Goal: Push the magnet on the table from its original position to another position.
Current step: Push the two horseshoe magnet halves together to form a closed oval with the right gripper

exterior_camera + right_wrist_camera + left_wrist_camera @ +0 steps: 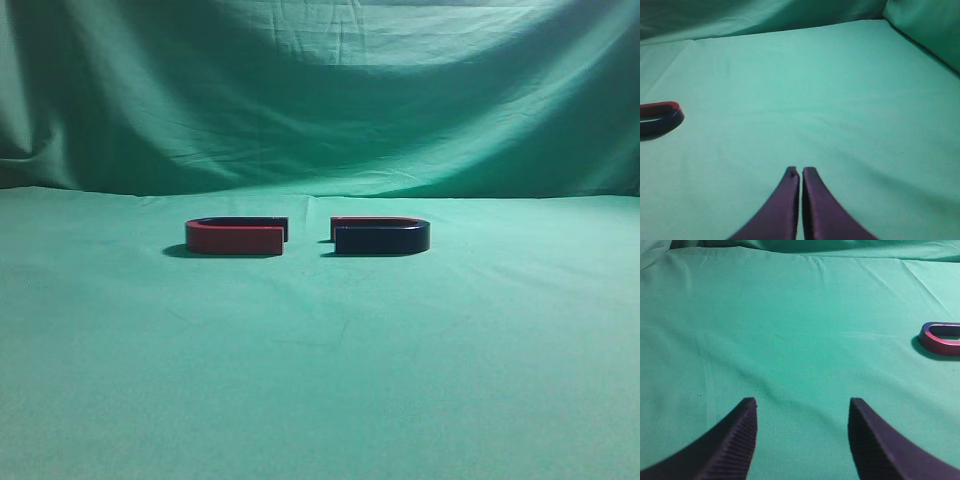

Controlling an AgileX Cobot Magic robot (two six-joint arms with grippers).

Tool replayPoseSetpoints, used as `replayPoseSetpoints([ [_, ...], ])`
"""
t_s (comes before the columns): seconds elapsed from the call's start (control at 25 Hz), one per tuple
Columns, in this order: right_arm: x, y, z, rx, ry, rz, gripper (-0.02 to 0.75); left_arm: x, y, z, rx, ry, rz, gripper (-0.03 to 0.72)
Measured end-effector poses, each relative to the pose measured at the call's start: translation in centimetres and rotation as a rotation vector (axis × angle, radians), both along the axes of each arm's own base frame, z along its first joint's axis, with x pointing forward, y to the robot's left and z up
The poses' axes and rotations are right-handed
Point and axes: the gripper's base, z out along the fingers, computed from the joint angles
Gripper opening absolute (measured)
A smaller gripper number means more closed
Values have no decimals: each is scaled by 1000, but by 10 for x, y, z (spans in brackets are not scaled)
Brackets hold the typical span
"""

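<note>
Two horseshoe magnets lie flat on the green cloth, open ends facing each other with a gap between. The left magnet point(235, 236) shows its red side; its curved end shows at the right edge of the left wrist view point(941, 339). The right magnet point(381, 236) shows its dark side; its curved end shows at the left edge of the right wrist view point(659, 118). Neither arm appears in the exterior view. My left gripper point(802, 407) is open and empty, well left of its magnet. My right gripper point(800, 172) is shut and empty, well right of its magnet.
A green cloth point(320, 380) covers the table and rises as a draped backdrop point(320, 90) behind the magnets. A fold of cloth rises at the right in the right wrist view point(930, 30).
</note>
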Motion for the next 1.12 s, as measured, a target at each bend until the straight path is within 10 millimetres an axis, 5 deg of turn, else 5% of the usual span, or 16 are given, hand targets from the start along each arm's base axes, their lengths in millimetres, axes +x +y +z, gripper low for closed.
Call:
replayPoseSetpoints([
  [0.8, 0, -2, 1, -97, -15, 13, 0, 0, 0, 0, 0, 0, 0, 372],
  [1.12, 3, 2, 45, 75, -508, 17, 0, 0, 0, 0, 0, 0, 0, 372],
])
